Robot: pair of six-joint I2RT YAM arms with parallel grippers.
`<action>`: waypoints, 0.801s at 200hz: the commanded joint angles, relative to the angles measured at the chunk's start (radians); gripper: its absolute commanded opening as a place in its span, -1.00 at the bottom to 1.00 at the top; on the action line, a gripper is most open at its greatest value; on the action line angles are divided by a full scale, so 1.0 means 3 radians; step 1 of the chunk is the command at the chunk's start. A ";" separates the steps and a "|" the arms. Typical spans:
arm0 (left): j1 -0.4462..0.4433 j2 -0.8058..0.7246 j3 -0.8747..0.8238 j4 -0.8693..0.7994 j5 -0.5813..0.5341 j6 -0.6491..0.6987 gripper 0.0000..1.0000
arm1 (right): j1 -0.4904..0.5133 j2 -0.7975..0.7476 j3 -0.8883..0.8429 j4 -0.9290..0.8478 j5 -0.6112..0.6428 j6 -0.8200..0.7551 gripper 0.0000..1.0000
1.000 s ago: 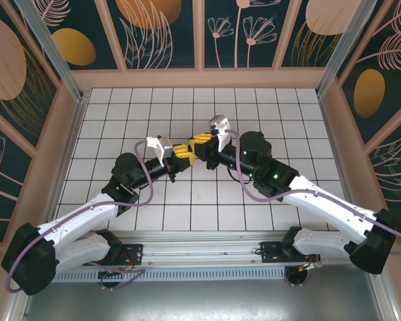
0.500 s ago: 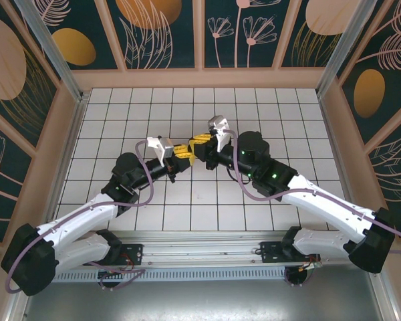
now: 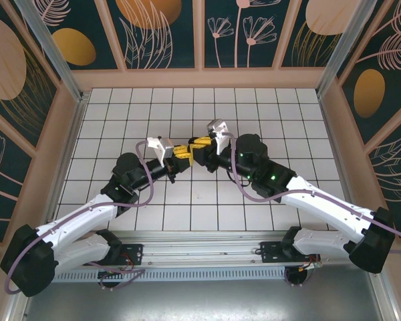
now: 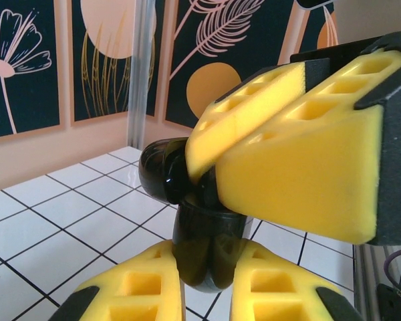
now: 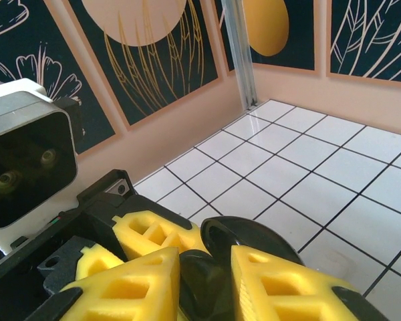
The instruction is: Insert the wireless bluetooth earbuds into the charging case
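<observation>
Left arm (image 3: 87, 221): reaches from the near-left corner of the table (image 3: 120, 107) to about its middle. Left gripper (image 3: 180, 152) sits clear above the tiles, fingers drawn narrow. In the left wrist view, its two yellow pads (image 4: 130, 287) flank the lower body of a glossy black piece and press on it from either side.

Middle: the piece is an earbud (image 4: 207, 247), going by its comma shape of rounded head and thicker stem. It is held upright in the air over the table's middle, stem down between the left pads, head up and toward the far-left corner. It touches no tile.

Right gripper (image 3: 199, 144): meets the left one tip to tip from the right side. Its fingers are also narrow, opening across the earbud's neck just under the head, at an angle to the left pair. In the right wrist view, black gloss fills the slot between its own pads (image 5: 281, 281).

Reading: two grips at once on one small part looks like a hand-over or a re-grip. Likely aim is to turn the earbud so the stem points the right way for its socket in the charging case. Which gripper is to let go, I cannot tell.

Risk: glossy and tiny, so it could flick out when one side releases.
</observation>
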 commanded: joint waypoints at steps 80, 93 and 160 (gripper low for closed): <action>-0.0018 0.0043 0.0032 0.0173 -0.0036 0.0062 -0.96 | -0.0205 -0.0126 0.0492 -0.0453 0.0222 0.0784 0.12; -0.0017 0.0052 0.0032 0.0178 -0.0037 0.0067 -0.96 | -0.0303 -0.0147 0.0549 -0.0540 0.0174 0.0917 0.15; -0.0020 0.0045 0.0026 0.0189 -0.0042 0.0051 -0.96 | -0.0567 -0.0019 0.0562 -0.0882 -0.0132 0.1136 -0.06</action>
